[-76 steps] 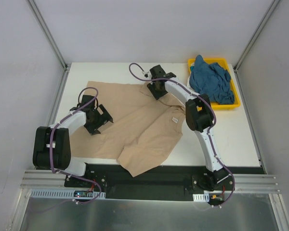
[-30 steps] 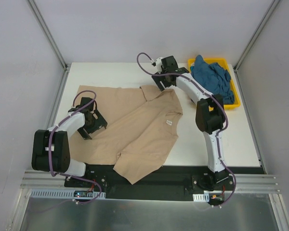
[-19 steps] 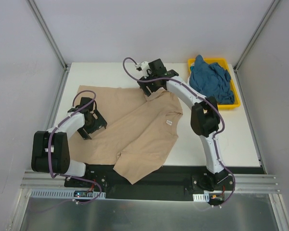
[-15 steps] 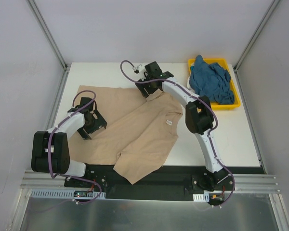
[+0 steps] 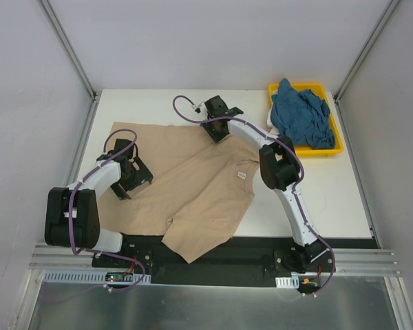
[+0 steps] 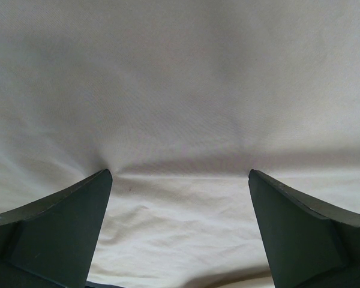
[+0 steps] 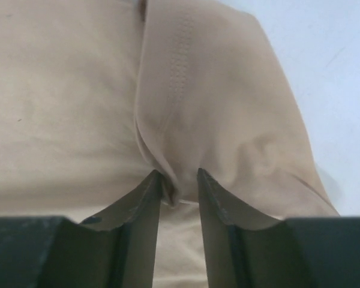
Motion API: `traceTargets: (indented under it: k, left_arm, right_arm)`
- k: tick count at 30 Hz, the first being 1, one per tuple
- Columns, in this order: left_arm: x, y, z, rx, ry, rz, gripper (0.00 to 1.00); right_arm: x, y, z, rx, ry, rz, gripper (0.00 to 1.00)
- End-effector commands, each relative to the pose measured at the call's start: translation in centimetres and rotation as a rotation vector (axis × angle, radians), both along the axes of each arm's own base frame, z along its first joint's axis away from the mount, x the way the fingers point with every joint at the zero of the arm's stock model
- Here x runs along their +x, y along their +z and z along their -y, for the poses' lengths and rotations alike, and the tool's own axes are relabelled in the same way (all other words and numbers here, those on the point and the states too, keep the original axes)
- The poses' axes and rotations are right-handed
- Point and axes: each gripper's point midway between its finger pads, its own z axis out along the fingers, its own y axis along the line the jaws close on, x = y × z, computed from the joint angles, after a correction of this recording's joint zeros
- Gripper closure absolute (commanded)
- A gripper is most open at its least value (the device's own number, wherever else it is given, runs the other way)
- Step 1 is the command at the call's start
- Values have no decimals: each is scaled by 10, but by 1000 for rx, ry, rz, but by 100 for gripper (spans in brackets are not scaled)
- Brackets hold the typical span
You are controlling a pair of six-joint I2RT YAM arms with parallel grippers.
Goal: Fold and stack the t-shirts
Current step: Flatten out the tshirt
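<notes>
Well, the tan shirt (image 5: pixel 193 185) lies spread on the bench (image 5: pixel 330 192), one corner hanging over the front edge. The left fingers (image 6: pixel 60 228) stand wide apart, tips pressed into its left side. Farther back, the right fingers (image 7: pixel 138 228) are closing on a fold at its far edge, and the teal shirt (image 5: pixel 299 117) sits crumpled in the tray (image 5: pixel 323 151), far right.

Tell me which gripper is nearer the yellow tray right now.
Right. The right gripper is closing on the far edge of the tan t-shirt, just left of the yellow tray; the left gripper sits open on that shirt's left side, much farther off.
</notes>
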Motion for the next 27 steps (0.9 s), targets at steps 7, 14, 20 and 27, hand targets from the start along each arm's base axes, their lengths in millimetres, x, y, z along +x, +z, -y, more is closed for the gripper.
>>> traceTargets:
  k: [7,14,20,27]
  left_arm:
    - [-3,6,-4,7,-5,1,1]
    - [-2,8,-2,-2,-14,13,1]
    - [2,18,3,-33,-28,51,1]
    - [11,42,8,-58,-43,147,1]
  right_arm:
    - [43,61,7,37,-116,253,99]
    - [116,107,40,115,-331,523,95]
    - [189,153,81,304,-510,712,50]
    - [127,216,45,294,-209,732,4]
